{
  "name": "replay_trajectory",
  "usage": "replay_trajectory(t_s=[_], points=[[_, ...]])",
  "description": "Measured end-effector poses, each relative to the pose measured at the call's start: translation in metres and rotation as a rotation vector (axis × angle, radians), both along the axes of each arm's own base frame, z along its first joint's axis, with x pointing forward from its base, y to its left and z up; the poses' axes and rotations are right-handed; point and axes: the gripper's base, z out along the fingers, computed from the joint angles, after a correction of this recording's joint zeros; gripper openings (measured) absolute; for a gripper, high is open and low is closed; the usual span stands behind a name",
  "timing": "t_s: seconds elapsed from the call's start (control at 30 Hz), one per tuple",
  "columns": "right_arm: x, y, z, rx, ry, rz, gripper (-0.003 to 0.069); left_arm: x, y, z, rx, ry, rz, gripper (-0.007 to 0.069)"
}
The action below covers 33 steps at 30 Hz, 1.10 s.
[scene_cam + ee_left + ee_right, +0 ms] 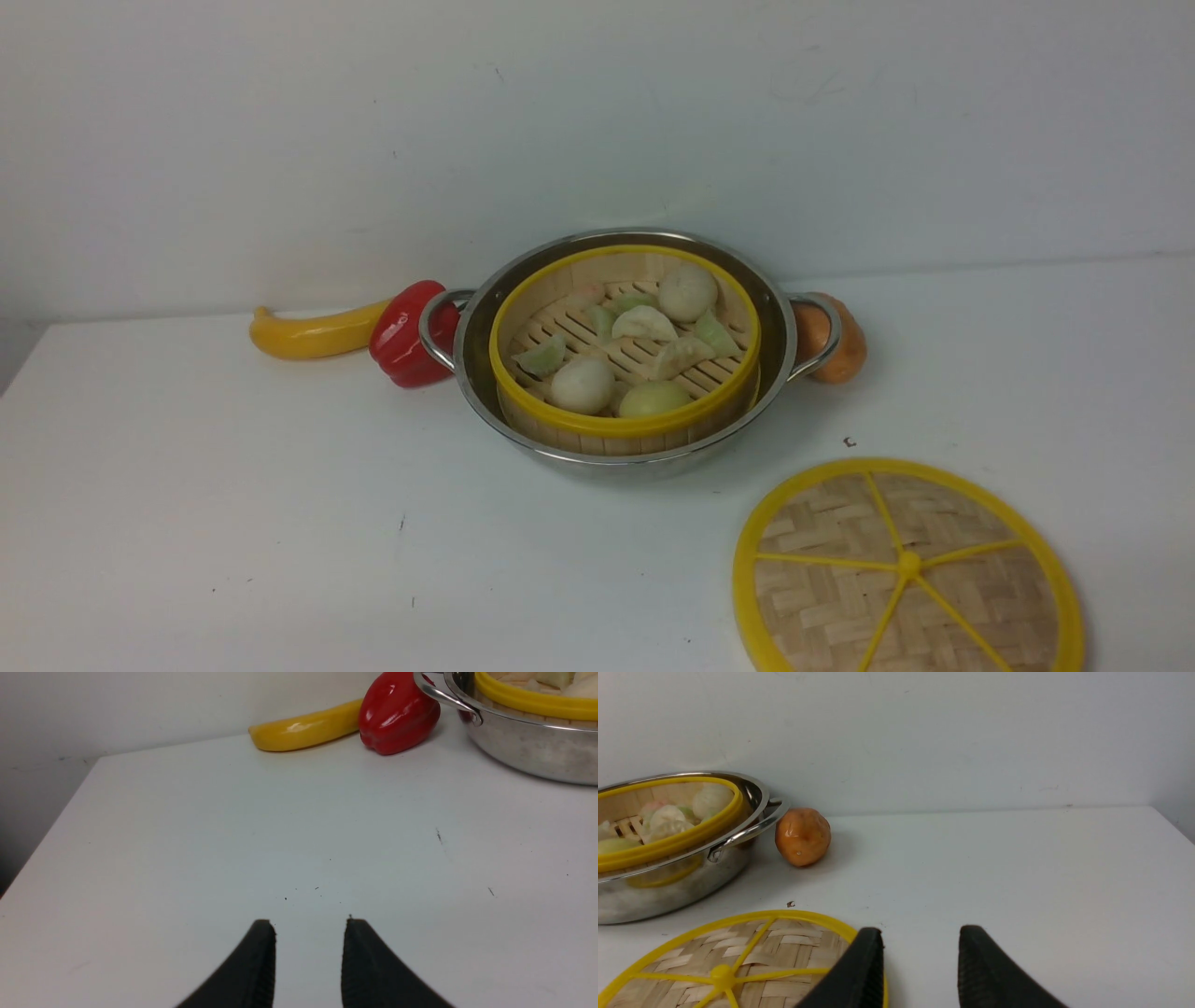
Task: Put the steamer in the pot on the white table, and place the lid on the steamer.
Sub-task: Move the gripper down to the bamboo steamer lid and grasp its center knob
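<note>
Next, with right gripper [920,933] gaping empty near the lid [906,565], pinch the yellow rim, lift level, centre over the steamer [624,425].

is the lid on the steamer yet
Off: the lid lies flat on the white table, apart from the uncovered steamer in the pot.

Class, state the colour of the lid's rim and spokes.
Yellow, around pale woven bamboo; the lid shows best in the front view.

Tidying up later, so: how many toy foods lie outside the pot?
3: yellow one and red pepper left of the pot, orange one by its right handle; more may hide behind.
</note>
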Motion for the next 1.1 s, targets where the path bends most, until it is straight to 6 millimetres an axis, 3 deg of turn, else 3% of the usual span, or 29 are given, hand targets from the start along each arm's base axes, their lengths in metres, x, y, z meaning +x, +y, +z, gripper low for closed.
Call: replay_trajectory(t_s=[0.63,0.8,0.87,1.0,1.03,1.1], points=[[0.0,0.0,0.0,0.004,-0.002,0.0,0.0244,0.0,0.0,0.0,0.0,0.0,0.0,0.0229],[0.001,0.002,0.007,0.032,-0.069,0.014,0.0244,0.0,0.0,0.0,0.0,0.0,0.0,0.023],[-0.001,0.001,0.016,0.038,-0.092,0.013,0.0244,0.0,0.0,0.0,0.0,0.0,0.0,0.023],[-0.009,0.0,0.054,0.059,-0.169,0.006,0.0244,0.0,0.0,0.0,0.0,0.0,0.0,0.0232],[-0.009,0.0,0.053,0.061,-0.165,0.005,0.0244,0.0,0.0,0.0,0.0,0.0,0.0,0.0232],[-0.018,-0.001,0.079,0.096,-0.181,-0.003,0.0244,0.0,0.0,0.0,0.0,0.0,0.0,0.0239]])
